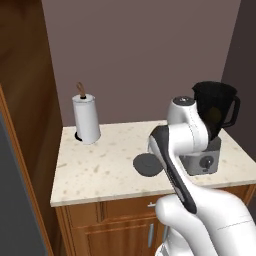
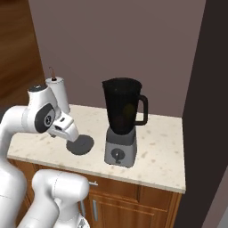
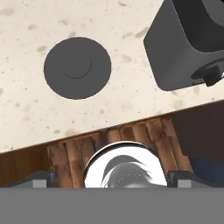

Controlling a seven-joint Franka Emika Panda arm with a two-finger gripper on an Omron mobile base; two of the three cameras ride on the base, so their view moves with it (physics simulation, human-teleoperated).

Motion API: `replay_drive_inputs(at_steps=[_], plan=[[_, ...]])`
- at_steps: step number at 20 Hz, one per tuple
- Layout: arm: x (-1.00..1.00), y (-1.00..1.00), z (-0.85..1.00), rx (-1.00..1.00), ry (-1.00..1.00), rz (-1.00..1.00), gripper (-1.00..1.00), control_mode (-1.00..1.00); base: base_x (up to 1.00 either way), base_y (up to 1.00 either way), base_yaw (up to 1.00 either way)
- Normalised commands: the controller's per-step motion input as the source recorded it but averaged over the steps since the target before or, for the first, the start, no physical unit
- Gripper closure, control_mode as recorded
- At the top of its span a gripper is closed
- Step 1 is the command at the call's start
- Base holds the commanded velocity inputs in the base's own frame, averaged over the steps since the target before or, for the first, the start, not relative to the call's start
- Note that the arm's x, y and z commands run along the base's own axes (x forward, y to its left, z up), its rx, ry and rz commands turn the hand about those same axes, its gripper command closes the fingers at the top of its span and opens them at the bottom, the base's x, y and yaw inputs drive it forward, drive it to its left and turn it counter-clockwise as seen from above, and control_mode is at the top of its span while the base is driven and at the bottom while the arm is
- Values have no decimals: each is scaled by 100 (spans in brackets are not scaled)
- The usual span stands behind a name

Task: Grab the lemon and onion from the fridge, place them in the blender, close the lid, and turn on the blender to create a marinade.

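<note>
The blender [image 1: 216, 107] stands on the right of the stone counter [image 1: 100, 170], its black jar [image 2: 121, 104] open at the top over a grey base [image 3: 183, 39] with a round knob [image 2: 116, 155]. A faint yellowish shape, probably the lemon [image 2: 128, 111], shows through the jar wall. The onion is hidden. The flat dark grey lid [image 1: 146, 165] [image 2: 80, 144] [image 3: 77, 68] lies on the counter left of the base. My hand [image 2: 66, 127] hovers above the counter's front edge near the lid. The gripper [image 3: 111, 178] is open and holds nothing.
A white paper-towel roll [image 1: 86, 120] stands at the counter's back left. A wooden cabinet [image 1: 25, 100] rises on the left, with drawers [image 2: 133, 191] below the counter. A dark panel [image 2: 209, 111] bounds the right side. I cannot tell whether the grey slab [image 1: 10, 200] at far left is the fridge.
</note>
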Motion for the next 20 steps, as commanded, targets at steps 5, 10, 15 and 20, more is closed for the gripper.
replay_drive_inputs(at_steps=[5,10,15,20], plan=[[51,9,-44,0,0,0,-100,-100,0,0,0],[54,24,-41,0,6,0,-100,-100,0,0,0],[46,9,-42,0,3,0,-100,-100,0,0,0],[38,0,-39,0,0,0,-100,-100,0,0,0]])
